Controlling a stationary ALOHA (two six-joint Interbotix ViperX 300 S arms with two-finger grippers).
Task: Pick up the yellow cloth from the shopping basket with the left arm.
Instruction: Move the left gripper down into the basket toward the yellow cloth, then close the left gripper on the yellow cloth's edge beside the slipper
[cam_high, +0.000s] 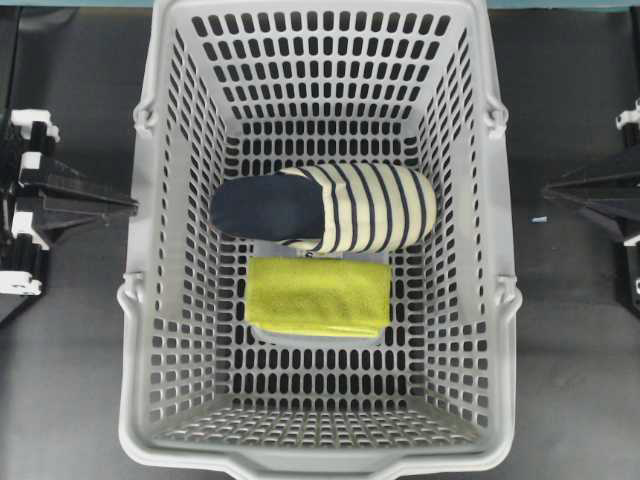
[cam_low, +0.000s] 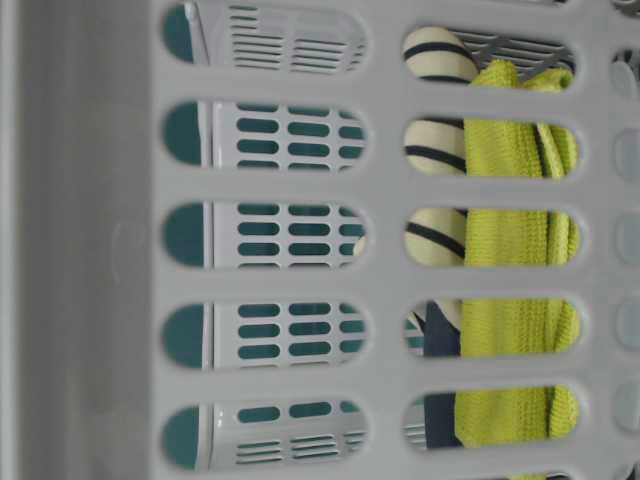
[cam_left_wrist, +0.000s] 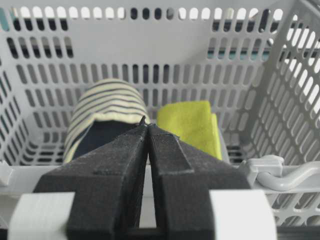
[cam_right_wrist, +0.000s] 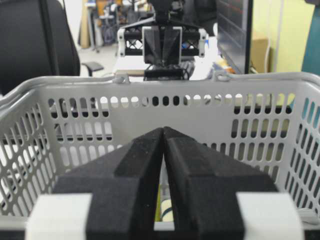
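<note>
The yellow cloth (cam_high: 318, 295) lies folded flat in the middle of the light-grey shopping basket (cam_high: 150, 300), just in front of the striped slipper. It also shows in the left wrist view (cam_left_wrist: 190, 125) and through the wall slots in the table-level view (cam_low: 515, 240). My left gripper (cam_high: 128, 206) is shut and empty, outside the basket's left wall, its tips (cam_left_wrist: 146, 123) level with the rim. My right gripper (cam_high: 552, 190) is shut and empty outside the right wall; in its own view the tips (cam_right_wrist: 163, 130) point at the basket.
A cream slipper with navy stripes (cam_high: 325, 207) lies across the basket floor behind the cloth, touching its far edge. A pale flat item (cam_high: 315, 340) peeks out under the cloth. The basket walls stand high between both grippers and the cloth.
</note>
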